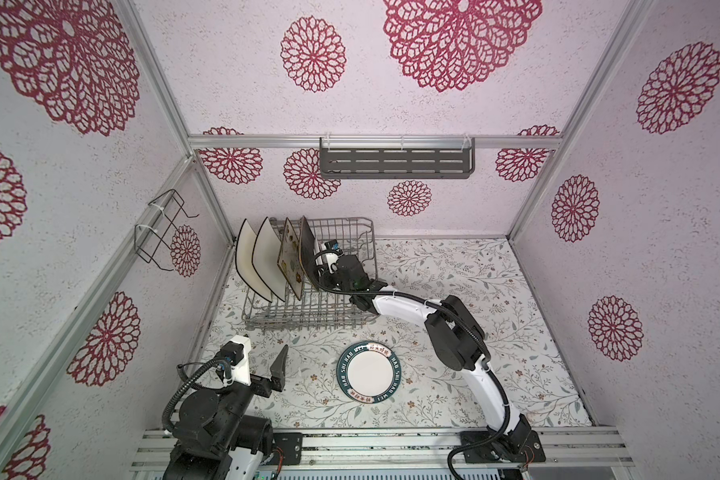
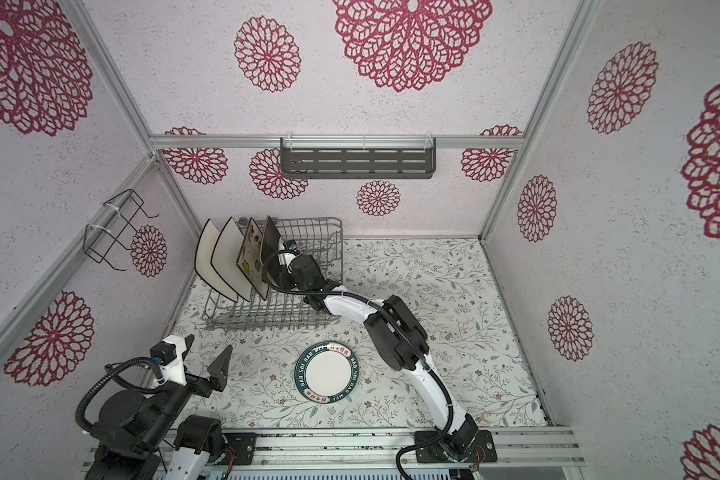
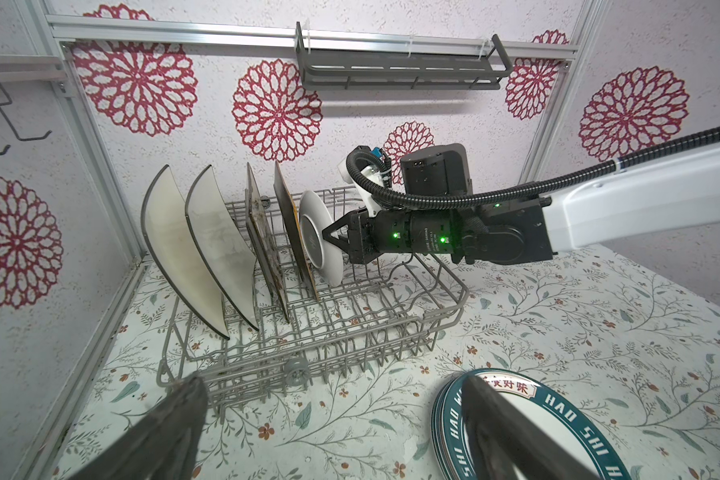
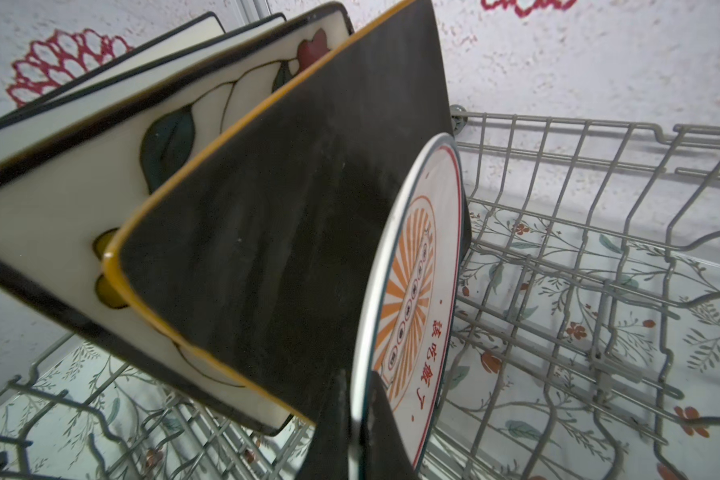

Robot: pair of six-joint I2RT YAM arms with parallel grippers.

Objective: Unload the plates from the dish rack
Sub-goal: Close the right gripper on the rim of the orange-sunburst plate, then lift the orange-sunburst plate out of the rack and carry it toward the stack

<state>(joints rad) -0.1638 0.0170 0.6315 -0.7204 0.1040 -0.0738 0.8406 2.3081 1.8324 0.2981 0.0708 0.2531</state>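
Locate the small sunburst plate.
In the left wrist view, the sunburst plate stands in the dish rack beside the dark brown plate, its rim pinched by the right gripper.

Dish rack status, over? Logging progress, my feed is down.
Right claw shut on small round plate, in the dish rack. Left claw open, clear of it. Four square plates racked; dark brown plate close beside the gripped one.

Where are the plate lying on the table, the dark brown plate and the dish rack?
plate on the table [image 1: 370, 371]: in a top view, its white centre.
dark brown plate [image 4: 308, 208]: right wrist view, its dark face.
dish rack [image 1: 308, 321]: in a top view, its near wall.
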